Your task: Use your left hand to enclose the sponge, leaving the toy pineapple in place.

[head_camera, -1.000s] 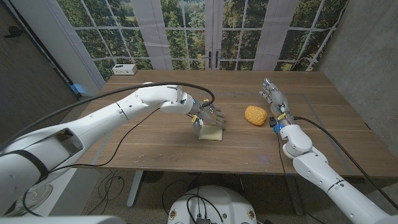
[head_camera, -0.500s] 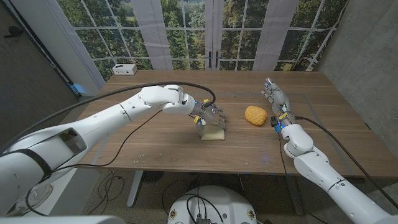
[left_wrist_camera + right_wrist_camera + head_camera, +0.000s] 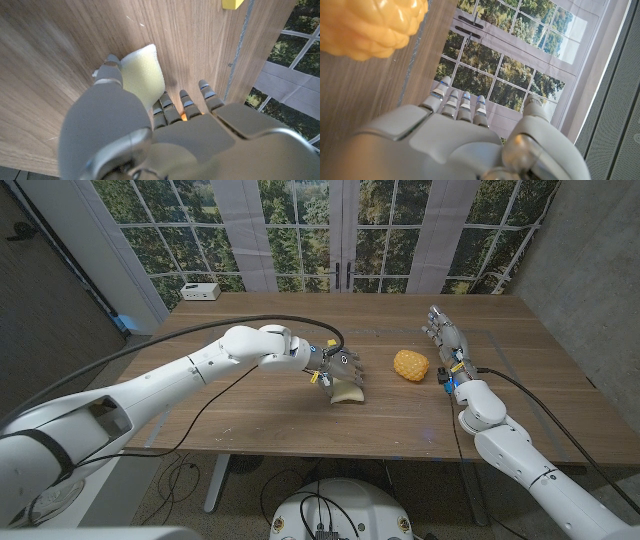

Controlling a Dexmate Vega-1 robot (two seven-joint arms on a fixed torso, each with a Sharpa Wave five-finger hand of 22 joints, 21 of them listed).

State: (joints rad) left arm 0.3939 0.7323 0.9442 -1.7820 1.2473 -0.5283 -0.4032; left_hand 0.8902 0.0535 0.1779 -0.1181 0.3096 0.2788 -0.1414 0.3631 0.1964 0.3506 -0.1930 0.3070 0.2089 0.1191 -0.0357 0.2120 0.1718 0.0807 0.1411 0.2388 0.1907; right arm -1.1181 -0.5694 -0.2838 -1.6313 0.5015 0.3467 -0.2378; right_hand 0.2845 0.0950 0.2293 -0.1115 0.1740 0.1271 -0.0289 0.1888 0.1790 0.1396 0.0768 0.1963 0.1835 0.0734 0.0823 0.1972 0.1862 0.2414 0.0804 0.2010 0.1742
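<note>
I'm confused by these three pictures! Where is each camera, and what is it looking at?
Head view: on the robot's head, looking down at the table; both arms show.
Left wrist view: behind the left hand, facing the sponge it holds.
Right wrist view: behind the right hand, facing the windows; toy pineapple nearby.
Shared: head and left wrist views both show the sponge.
</note>
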